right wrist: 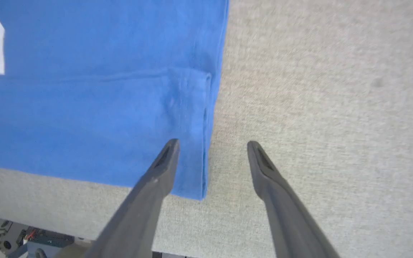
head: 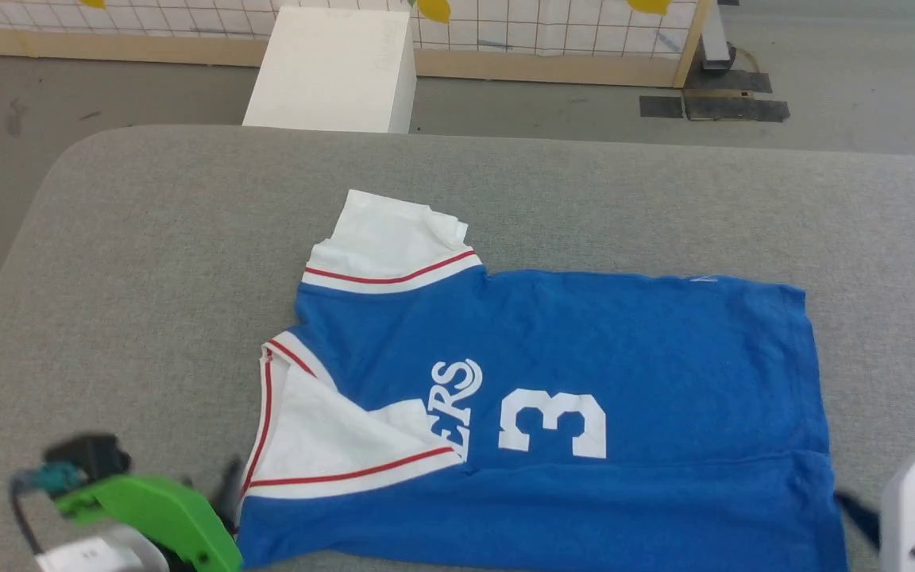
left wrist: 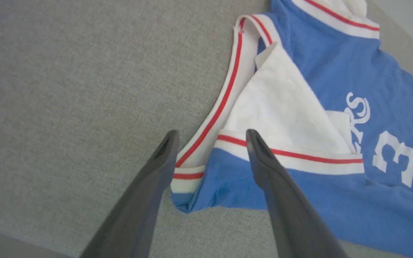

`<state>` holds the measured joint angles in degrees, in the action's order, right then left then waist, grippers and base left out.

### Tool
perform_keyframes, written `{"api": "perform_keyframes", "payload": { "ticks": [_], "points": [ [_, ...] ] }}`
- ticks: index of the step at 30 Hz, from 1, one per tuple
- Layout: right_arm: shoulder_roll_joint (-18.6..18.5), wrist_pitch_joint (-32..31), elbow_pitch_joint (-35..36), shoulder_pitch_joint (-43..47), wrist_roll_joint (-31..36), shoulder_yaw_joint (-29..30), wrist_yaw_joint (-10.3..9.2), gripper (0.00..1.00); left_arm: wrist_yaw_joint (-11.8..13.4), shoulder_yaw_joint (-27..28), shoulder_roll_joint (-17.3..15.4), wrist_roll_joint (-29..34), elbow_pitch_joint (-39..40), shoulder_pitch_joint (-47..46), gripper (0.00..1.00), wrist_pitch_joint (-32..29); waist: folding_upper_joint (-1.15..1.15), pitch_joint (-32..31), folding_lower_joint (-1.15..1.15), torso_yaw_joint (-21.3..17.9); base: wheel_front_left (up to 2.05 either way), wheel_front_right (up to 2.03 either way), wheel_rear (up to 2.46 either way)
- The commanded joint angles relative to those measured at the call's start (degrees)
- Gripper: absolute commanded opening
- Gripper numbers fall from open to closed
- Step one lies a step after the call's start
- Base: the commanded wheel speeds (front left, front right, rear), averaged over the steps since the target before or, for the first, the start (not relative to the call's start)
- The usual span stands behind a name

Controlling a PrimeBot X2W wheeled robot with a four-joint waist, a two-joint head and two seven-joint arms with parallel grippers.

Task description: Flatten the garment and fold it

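While the left tool and right tool stand apart, empty, the fold in the garment beneath their tips may slump open, lying unpinned on the worktop.

Light: bright, even and diffuse, with clean colours.
Shadows: faint, a thin dark rim under the garment hem.
Head view: sharp at the centre; left gripper and right gripper smeared at the bottom corners.
Right wrist view: table cover streaked by motion blur.
Left wrist view: the garment's white parts nearly washed out.
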<state>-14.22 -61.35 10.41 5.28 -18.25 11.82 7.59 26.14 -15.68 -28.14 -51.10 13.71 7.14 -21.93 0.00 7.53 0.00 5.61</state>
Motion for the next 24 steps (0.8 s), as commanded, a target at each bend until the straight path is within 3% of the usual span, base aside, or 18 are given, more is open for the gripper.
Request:
{"api": "perform_keyframes", "payload": {
  "ticks": [1, 7, 14, 20, 24],
  "points": [
    [0.6, 1.89, 1.31, -2.34, -0.47, 1.77, -0.1, 1.0, 0.26, 1.14, -1.13, 1.38, 1.52, -2.61, 1.0, 1.2, 0.0, -0.04, 0.0, -0.15, 0.0, 0.0, 0.0],
    [1.01, 10.95, 2.67, -9.87, 0.8, 5.31, -0.1, 1.0, -2.73, 3.38, -1.13, 5.18, 2.04, -11.49, 1.0, 8.53, 0.0, 1.27, 0.0, -0.8, 0.0, 0.0, 0.0],
    [-0.18, 14.02, -0.22, -18.01, 1.73, 4.22, -0.1, 1.0, -10.08, -1.11, 2.37, 10.21, -8.75, -25.81, 1.0, 16.86, 0.0, 6.41, 0.0, -1.28, 0.0, 0.0, 0.0],
    [-1.79, 14.16, -1.82, -23.51, 1.96, 2.22, -0.1, 1.0, -15.39, -4.93, 6.32, 11.25, -23.4, -40.09, 1.0, 17.13, 0.0, 12.33, 0.0, -1.18, 0.0, 0.0, 0.0],
    [-2.83, 14.13, -1.74, -25.85, 1.56, 1.36, -0.1, 1.0, -17.58, -7.58, 8.13, 11.92, -33.37, -49.94, 1.0, 12.94, 0.0, 15.76, 0.0, -1.32, 0.0, 0.0, 0.0]
  ]
}}
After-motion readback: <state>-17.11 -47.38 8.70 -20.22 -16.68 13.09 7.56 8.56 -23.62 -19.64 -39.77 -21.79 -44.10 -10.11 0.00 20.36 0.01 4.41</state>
